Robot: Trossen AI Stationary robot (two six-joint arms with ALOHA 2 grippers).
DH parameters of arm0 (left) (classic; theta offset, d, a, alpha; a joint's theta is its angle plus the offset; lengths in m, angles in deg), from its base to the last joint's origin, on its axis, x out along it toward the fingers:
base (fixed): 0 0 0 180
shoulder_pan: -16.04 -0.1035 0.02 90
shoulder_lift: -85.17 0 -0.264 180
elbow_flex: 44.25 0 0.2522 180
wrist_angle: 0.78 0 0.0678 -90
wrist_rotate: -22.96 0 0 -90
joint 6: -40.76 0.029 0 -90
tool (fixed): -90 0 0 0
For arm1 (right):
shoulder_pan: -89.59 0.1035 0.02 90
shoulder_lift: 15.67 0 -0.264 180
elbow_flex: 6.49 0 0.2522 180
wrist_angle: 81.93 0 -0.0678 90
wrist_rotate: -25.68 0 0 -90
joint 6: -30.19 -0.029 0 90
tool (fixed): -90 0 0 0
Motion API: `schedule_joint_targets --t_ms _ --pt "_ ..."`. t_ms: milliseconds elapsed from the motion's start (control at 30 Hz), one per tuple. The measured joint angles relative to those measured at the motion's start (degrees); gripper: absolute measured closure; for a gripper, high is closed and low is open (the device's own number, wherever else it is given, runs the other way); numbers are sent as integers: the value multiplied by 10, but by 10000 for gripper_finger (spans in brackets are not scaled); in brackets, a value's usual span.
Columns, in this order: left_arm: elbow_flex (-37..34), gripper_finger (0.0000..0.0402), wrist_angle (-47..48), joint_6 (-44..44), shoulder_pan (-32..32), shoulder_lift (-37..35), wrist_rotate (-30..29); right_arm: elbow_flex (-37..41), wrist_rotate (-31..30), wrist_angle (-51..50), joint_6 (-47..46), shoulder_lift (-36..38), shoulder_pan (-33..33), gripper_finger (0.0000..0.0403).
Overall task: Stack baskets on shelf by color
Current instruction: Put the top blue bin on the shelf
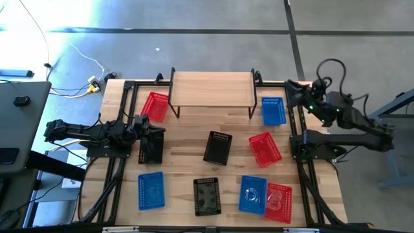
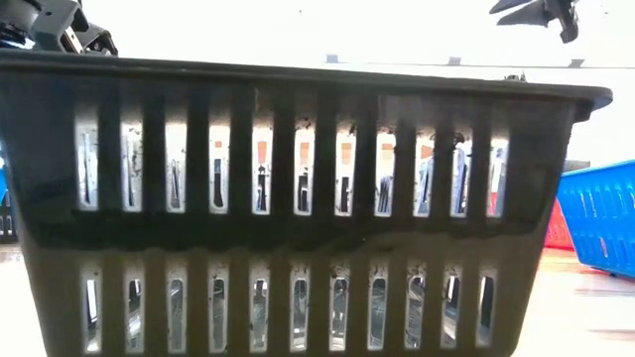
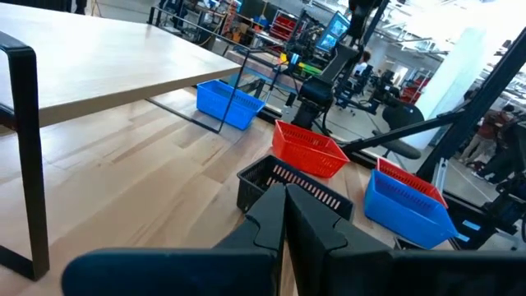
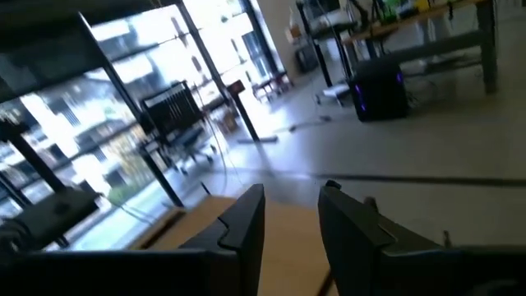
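My left gripper (image 3: 286, 215) has its fingers pressed together on nothing, hovering over the table's left side just beside a black basket (image 1: 151, 146) lying there. My right gripper (image 4: 289, 215) is moving high up at the far right corner, jaws partly apart and empty. The shelf (image 1: 212, 88) stands bare at the far edge, with a red basket (image 1: 155, 105) against its left leg and a blue basket (image 1: 273, 110) just past its right leg; the others lie scattered across the table. My worry: with shut fingers I could shove the black basket instead of gripping a wall, or it could tip on lifting. Reaching for the red one, I might clip the shelf's leg.
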Motion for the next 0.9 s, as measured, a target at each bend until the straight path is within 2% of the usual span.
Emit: schedule_joint_targets --t_ms 200,367,700,900 --pt "0 399 0 -9 0 0 0 -87 1 -211 -64 -53 0 300" --pt "0 399 0 -10 0 0 0 -117 26 -350 -112 -82 0 300" --pt "0 399 0 -9 0 0 0 -94 144 -478 -115 -111 0 300" --pt "0 399 0 -12 0 0 0 -94 192 -503 -64 -147 0 299"
